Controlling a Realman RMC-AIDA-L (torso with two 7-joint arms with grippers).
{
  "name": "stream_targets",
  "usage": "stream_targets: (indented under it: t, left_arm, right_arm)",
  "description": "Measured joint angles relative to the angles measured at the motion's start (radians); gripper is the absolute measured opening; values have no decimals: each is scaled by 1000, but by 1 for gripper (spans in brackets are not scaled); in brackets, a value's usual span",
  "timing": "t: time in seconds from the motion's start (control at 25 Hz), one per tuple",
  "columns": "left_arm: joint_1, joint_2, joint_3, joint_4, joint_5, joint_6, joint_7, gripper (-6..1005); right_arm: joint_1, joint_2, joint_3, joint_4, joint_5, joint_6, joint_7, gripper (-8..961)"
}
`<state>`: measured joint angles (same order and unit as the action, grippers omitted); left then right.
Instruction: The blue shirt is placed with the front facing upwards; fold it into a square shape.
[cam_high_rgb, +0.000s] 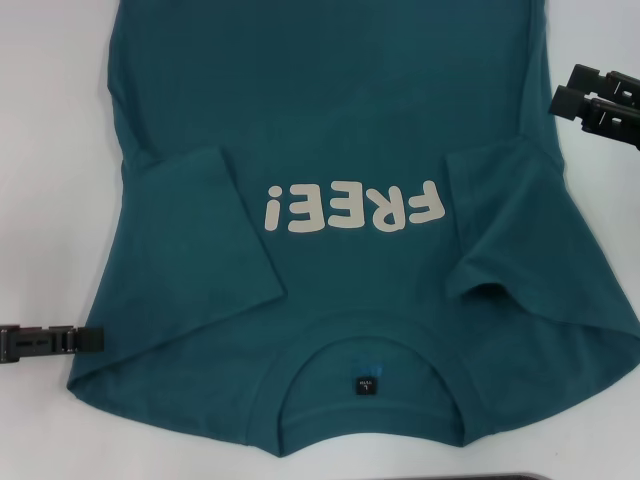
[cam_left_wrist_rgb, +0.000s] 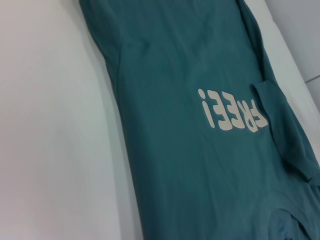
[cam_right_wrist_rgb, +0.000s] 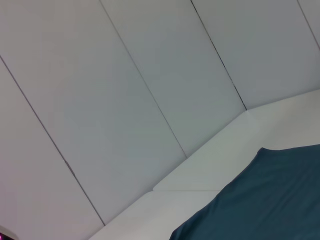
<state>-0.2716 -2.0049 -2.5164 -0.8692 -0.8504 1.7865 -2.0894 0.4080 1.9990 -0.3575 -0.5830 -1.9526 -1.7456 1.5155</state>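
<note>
The blue shirt (cam_high_rgb: 340, 130) is lying face up on the white table (cam_high_rgb: 50, 150), collar nearest the camera, both sleeves folded inward beside the lettering. The left gripper (cam_high_rgb: 85, 341) is sitting just beside the shirt's left shoulder edge, fingers narrow, holding nothing. The right gripper (cam_high_rgb: 572, 90) is hovering off its right edge, fingers slightly parted

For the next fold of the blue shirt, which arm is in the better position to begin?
Probably the left. The left gripper sits low, right at the edge of the blue shirt near the collar-end corner. The right gripper is off the cloth beside the far edge, farther from the folded-in sleeve.
</note>
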Motion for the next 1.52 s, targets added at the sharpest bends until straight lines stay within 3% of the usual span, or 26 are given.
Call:
stream_targets:
  t: [0.68,1.52]
  left_arm:
    - [1,9,-2,21,37,-1,-17,836]
    - [-12,2,8,23,51,2,-19,836]
  right_arm:
    - [0,-2,-2,0,1,-1,2,892]
    - [-4,-2,5,0,-2,-3,2,892]
